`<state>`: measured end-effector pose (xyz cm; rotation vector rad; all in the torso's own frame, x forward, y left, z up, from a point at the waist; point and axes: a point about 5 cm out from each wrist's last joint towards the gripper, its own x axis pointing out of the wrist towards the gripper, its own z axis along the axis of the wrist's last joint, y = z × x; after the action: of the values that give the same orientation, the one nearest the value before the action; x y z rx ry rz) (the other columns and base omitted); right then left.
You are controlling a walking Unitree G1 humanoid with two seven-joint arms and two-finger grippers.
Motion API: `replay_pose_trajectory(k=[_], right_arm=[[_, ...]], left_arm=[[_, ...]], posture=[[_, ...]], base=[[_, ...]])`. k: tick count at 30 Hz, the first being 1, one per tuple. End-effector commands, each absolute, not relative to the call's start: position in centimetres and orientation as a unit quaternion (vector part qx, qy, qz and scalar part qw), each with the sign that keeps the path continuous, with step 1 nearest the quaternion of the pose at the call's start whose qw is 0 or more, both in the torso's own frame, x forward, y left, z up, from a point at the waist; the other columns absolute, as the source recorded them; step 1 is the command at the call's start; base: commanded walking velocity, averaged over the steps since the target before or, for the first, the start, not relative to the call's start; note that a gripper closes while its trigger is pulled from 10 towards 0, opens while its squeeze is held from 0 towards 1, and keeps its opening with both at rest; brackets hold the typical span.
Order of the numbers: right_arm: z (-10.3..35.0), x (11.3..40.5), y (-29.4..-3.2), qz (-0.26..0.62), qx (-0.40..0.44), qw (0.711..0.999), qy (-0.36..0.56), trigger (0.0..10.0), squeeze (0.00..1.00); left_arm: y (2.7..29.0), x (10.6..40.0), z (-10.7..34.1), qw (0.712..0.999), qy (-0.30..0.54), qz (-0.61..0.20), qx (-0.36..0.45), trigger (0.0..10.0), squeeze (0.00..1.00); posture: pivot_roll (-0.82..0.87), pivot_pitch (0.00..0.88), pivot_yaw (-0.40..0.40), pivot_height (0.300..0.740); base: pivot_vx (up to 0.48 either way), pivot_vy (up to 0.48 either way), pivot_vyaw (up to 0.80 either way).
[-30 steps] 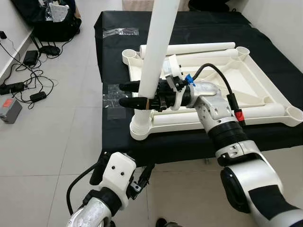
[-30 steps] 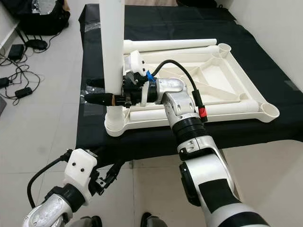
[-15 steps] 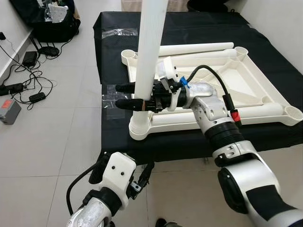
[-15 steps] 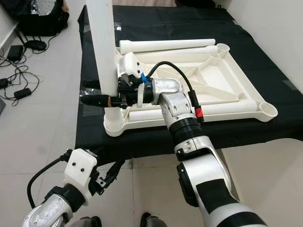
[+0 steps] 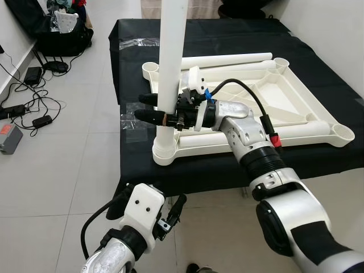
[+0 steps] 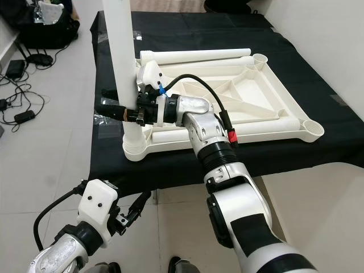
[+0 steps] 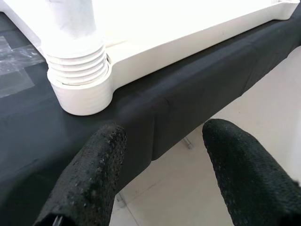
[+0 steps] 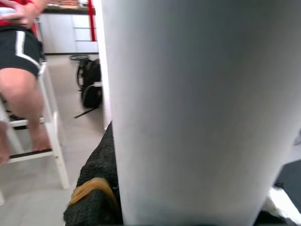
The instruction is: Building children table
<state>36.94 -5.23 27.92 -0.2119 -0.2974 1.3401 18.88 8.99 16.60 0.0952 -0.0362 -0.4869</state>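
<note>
In the left eye view, a white plastic table top (image 5: 267, 99) is lying upside down on a black cloth-covered table (image 5: 239, 34). A white table leg (image 5: 169, 74) is standing upright in the socket (image 5: 165, 152) at the near left corner of the table top. The right gripper (image 5: 152, 108) is reaching across from the right, and its two black fingers are closing on the leg from both sides, low on the tube, a little above the socket. A second leg (image 5: 227, 59) is lying flat along the far edge of the table top. The left gripper (image 5: 170, 211) is hanging low below the front edge of the table, over the tiled floor (image 5: 51, 170). Cables (image 5: 28, 108) are lying on the floor at the left.

In the right eye view, the same things are showing: the right gripper is holding the upright leg, which is standing straight.

In the left wrist view, the two black fingers (image 7: 89, 174) of the left gripper are standing well apart and holding nothing. Beyond them, the ribbed base of the leg is sitting in the corner socket on the black cloth.

In the right wrist view, the white leg is pressing close against one black finger (image 8: 96, 188). A person's bare legs (image 8: 21, 94) and a white stool (image 8: 49, 136) are showing behind.
</note>
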Motion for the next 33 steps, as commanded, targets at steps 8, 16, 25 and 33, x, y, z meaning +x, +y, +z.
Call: replay_pose_trajectory(k=[8, 16, 25, 33], right_arm=[[26.2, 38.9, -7.5, 0.447, -0.067, 0.884, -0.115, 10.0, 0.00], [25.4, 39.6, -8.9, 0.329, -0.057, 0.937, -0.100, 10.0, 0.00], [25.1, 40.5, -11.1, 0.132, -0.033, 0.988, -0.076, 10.0, 0.00], [24.3, 39.8, -12.7, -0.076, 0.019, 0.995, -0.054, 10.0, 0.00]], left_arm=[[9.2, 19.1, 16.6, 0.972, -0.013, -0.230, 0.039, 10.0, 0.00], [9.6, 19.6, 16.7, 0.974, -0.018, -0.221, 0.044, 10.0, 0.00], [10.1, 20.2, 16.9, 0.975, -0.025, -0.214, 0.055, 10.0, 0.00], [9.9, 20.4, 16.9, 0.975, -0.026, -0.214, 0.056, 10.0, 0.00]], posture=[[0.09, 0.230, -0.119, 0.740], [0.08, 0.235, -0.118, 0.740], [0.08, 0.240, -0.117, 0.740], [0.08, 0.243, -0.116, 0.740]], base=[[0.000, 0.000, 0.00], [0.000, 0.000, 0.00], [0.000, 0.000, 0.00], [0.000, 0.000, 0.00]])
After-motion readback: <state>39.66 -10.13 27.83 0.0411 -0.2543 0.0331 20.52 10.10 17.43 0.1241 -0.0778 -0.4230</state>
